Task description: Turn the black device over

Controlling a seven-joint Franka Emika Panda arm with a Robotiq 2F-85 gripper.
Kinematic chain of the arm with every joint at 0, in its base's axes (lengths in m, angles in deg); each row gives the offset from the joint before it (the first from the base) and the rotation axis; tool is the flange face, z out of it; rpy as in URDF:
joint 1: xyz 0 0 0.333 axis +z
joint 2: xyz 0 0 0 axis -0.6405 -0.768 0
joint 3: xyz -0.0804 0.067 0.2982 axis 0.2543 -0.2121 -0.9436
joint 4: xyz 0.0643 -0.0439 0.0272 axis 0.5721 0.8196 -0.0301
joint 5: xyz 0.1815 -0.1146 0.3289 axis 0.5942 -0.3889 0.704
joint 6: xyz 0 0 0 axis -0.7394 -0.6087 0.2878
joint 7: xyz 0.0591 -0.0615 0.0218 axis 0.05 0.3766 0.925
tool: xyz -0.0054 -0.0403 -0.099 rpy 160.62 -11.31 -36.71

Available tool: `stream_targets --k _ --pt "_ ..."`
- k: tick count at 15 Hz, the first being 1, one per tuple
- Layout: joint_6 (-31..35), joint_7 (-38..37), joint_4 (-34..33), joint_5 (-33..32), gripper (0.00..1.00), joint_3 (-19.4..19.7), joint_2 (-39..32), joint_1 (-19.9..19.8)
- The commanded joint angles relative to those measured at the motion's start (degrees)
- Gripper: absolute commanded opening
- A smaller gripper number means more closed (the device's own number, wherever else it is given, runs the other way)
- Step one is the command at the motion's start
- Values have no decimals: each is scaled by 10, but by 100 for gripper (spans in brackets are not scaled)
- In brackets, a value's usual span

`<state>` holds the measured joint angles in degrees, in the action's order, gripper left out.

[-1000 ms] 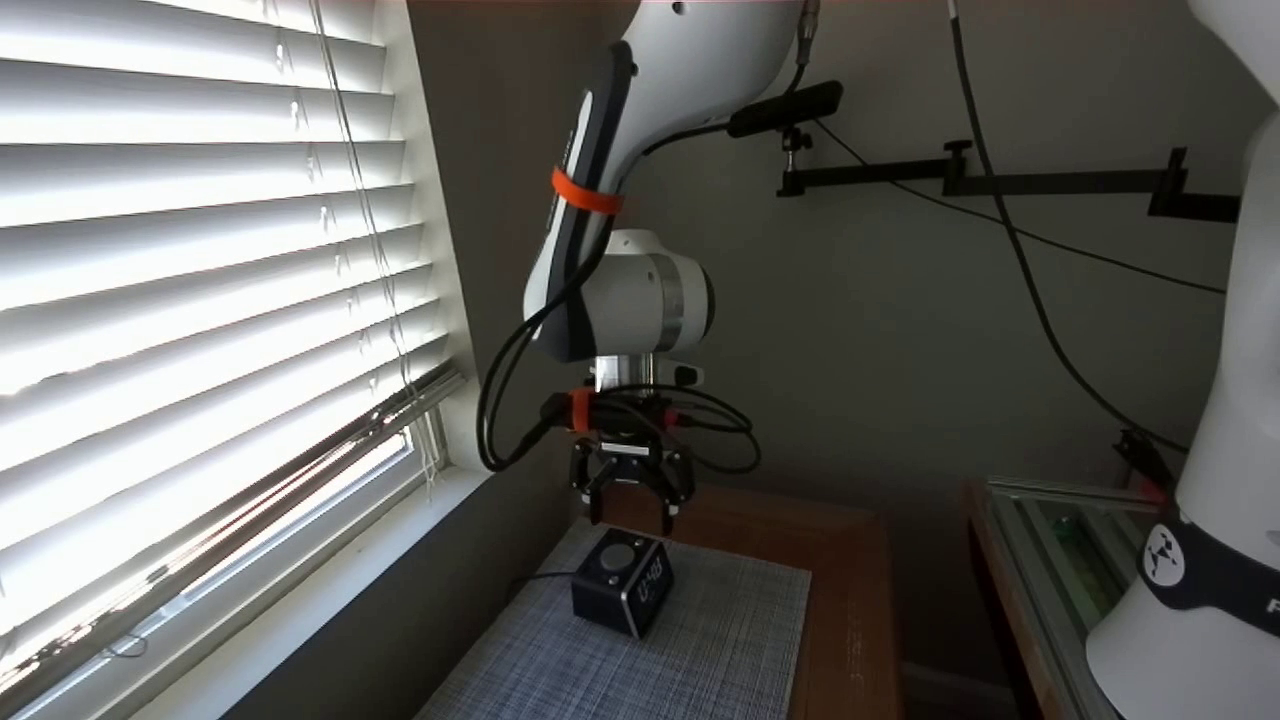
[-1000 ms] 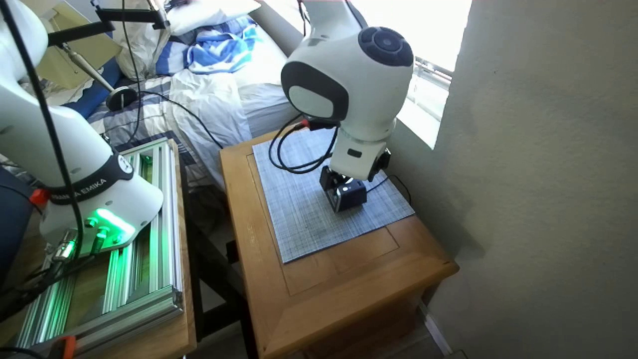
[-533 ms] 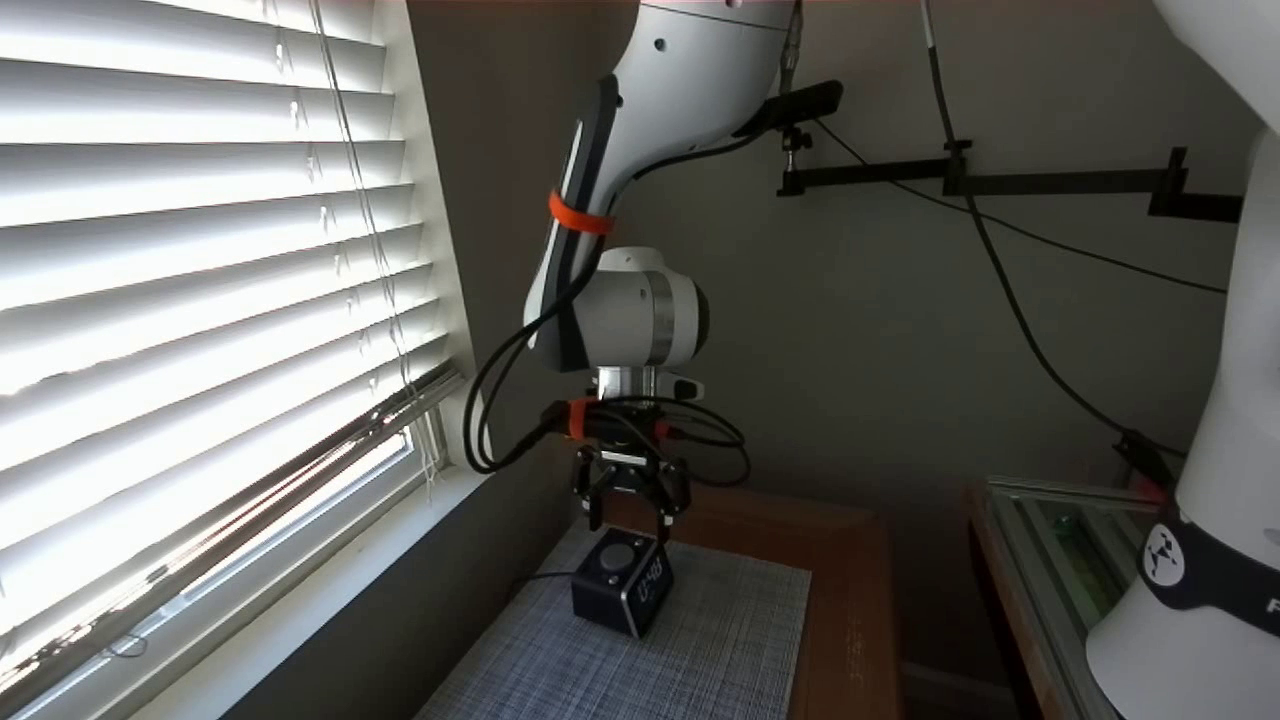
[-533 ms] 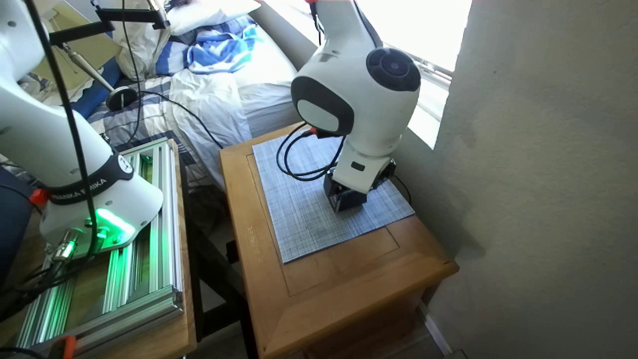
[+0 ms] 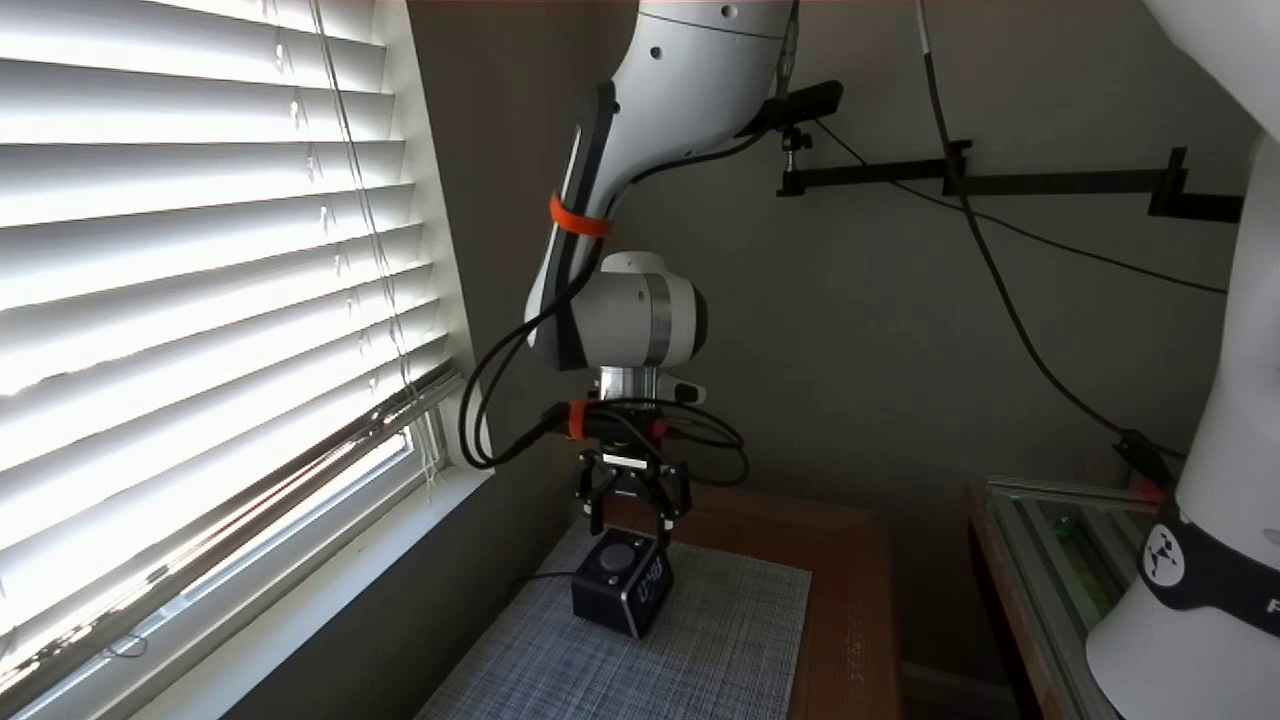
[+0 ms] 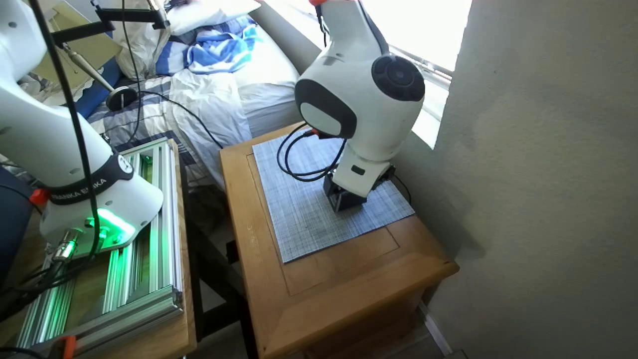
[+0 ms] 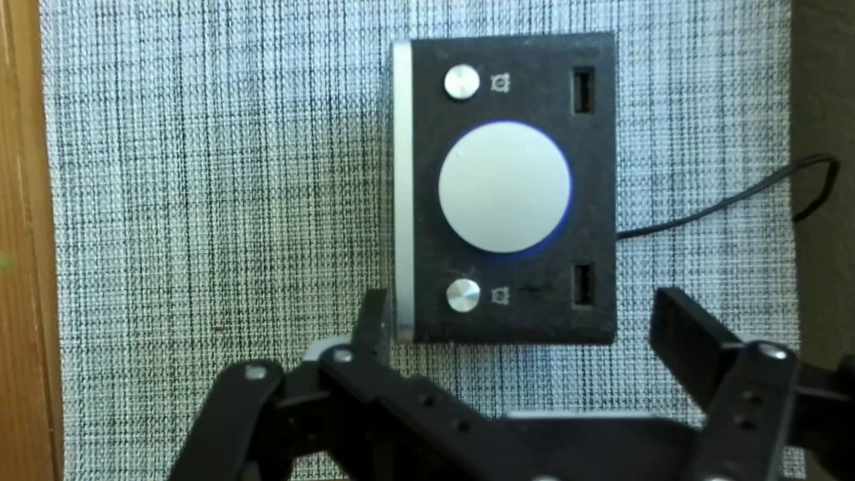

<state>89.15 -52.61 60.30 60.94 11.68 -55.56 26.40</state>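
The black device (image 5: pixel 605 600) is a boxy clock with lit digits on its front, a silver front edge, and a round silver knob on top. It stands upright on the mat in both exterior views (image 6: pixel 349 201). In the wrist view the device (image 7: pixel 505 187) shows its top, with two small buttons and two ports. My gripper (image 5: pixel 631 530) is open and empty, pointing down just above the device's far part. In the wrist view the gripper (image 7: pixel 521 300) has one finger beside the silver front edge and the other apart from the cord side. Whether a finger touches it is unclear.
A grey woven mat (image 6: pixel 309 229) lies on a wooden table (image 6: pixel 344 294). A black cord (image 7: pixel 708 210) runs from the device toward the wall. The window sill (image 5: pixel 330 600) and the wall (image 6: pixel 538 199) stand close by. Cables (image 6: pixel 299 177) loop beside the wrist.
The arm has come down a little, bringing the gripper's fingers closer to the device's top. Most of that motion was in the first half second. The device has not moved.
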Motion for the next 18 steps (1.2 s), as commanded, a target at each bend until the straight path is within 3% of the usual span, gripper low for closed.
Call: stream_targets --k 1,8,15,16,17,18 --pt "-31 14 -26 26 100 1 -18 -9" --pt "-50 16 -40 36 100 6 -31 -14" --pt "-110 34 -63 66 100 7 -48 -35" --pt "-116 35 -66 70 99 8 -50 -36" --pt "-121 36 -68 74 89 10 -52 -36" --pt "-126 39 -71 77 87 11 -54 -36"
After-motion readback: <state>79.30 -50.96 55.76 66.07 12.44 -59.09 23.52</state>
